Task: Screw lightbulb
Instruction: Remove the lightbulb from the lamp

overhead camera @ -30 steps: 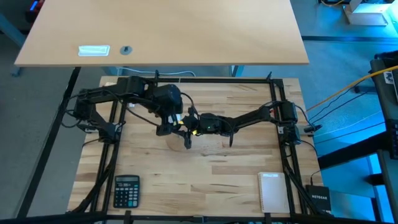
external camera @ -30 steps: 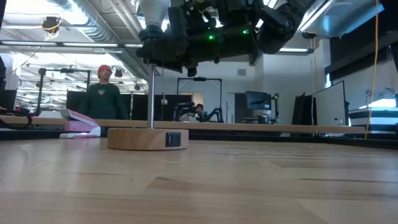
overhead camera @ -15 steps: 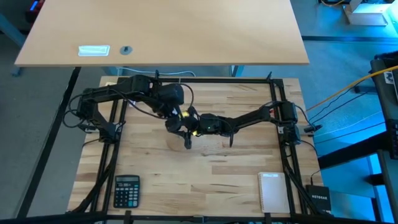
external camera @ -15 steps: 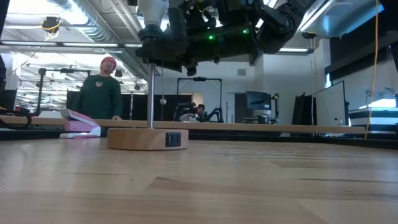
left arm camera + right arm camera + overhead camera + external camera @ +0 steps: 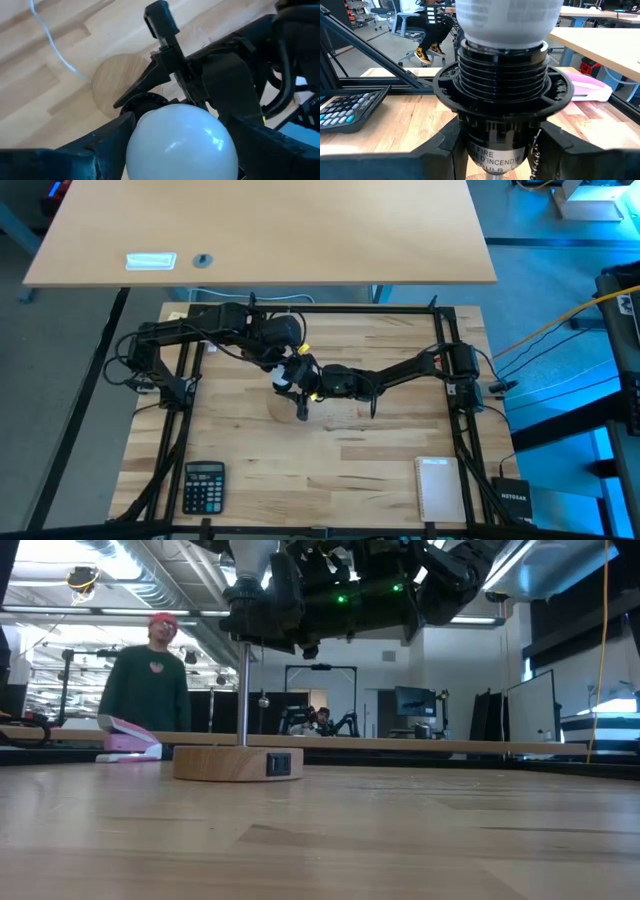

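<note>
The white lightbulb (image 5: 180, 142) sits with its base in the black ribbed socket (image 5: 500, 95). The socket tops a thin rod (image 5: 244, 690) that stands on a round wooden disc (image 5: 238, 762) at mid-table. My left gripper (image 5: 183, 120) reaches down over the bulb (image 5: 289, 376). It is open, with one dark finger close by each side of the glass. My right gripper (image 5: 495, 147) comes in level from the right (image 5: 310, 386) and is shut on the socket. My right gripper pinches the socket's lower barrel (image 5: 492, 150), below the flange, between its two fingers (image 5: 442, 147). The fingers come level from the table's right side, across the upright socket. The socket stays upright on its rod, with the wooden disc flat on the table.
A calculator (image 5: 203, 485) lies near the front left, and a white pad (image 5: 438, 488) and a black box (image 5: 512, 502) at the front right. Black frame rails (image 5: 180, 395) run along both table sides. A person (image 5: 148, 680) walks in the room behind.
My left gripper has rolled about its own pointing line above the bulb, so its fingers now lie at a different angle across it and more white glass shows from above. My right gripper, the socket and the disc have kept still. The person behind has walked on.
</note>
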Motion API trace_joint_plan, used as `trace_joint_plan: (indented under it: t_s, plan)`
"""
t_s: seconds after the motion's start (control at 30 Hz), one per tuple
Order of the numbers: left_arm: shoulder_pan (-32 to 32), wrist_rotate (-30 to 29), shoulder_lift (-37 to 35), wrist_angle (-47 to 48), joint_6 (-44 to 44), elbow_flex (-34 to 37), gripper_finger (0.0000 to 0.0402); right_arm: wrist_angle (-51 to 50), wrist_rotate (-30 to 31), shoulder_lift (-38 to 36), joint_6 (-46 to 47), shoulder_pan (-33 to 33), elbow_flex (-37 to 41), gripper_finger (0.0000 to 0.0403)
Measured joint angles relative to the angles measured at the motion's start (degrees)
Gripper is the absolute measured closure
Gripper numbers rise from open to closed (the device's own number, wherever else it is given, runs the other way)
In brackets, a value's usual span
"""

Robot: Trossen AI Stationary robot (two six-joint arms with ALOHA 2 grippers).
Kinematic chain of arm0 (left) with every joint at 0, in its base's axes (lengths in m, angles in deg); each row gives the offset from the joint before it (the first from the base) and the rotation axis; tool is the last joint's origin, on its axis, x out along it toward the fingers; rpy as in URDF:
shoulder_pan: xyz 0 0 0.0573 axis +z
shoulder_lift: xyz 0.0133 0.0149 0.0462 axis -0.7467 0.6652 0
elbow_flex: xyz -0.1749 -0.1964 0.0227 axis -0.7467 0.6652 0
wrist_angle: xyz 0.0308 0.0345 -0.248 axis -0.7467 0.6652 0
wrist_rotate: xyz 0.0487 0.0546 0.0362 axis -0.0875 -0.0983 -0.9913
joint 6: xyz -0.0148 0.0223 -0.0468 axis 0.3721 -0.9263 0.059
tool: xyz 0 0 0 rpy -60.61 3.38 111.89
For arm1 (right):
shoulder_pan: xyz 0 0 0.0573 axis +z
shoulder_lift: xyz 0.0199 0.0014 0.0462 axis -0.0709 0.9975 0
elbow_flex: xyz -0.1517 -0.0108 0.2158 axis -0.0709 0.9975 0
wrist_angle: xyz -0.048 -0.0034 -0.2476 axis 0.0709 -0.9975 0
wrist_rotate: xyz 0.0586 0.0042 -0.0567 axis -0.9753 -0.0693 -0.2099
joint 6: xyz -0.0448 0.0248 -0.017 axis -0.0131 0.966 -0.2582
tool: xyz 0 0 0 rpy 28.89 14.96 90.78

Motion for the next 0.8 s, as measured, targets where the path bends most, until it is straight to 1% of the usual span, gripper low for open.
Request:
trace_joint_plan:
  t_s: [0.2,0.47,0.53,0.6,0.7,0.8]
  plan:
    - [0.5,0.0,-0.5,0.4,-5.5,-0.5,0.0091,0.0,-0.1,0.0,-0.2,0.0,0.0,0.0252]
    - [3.5,-0.6,-3.2,1.3,-13.6,-4.2,0.009,0.1,-0.1,0.1,-0.2,0.0,-0.1,0.0252]
    - [3.9,-2.1,-4.1,1.0,-19.0,-5.0,0.009,0.0,-0.1,0.1,-0.2,0.0,0.0,0.0252]
    - [3.9,-5.2,-5.1,0.2,-24.6,-5.2,0.009,0.1,-0.1,0.1,-0.2,-0.1,-0.1,0.0252]
    - [3.6,-10.0,-5.5,-0.3,-28.2,-4.9,0.009,0.1,-0.2,0.1,-0.3,-0.1,-0.1,0.0252]
    - [4.1,-11.1,-4.5,-3.3,-30.8,-4.8,0.009,0.2,-0.2,0.1,-0.3,-0.1,-0.1,0.0252]
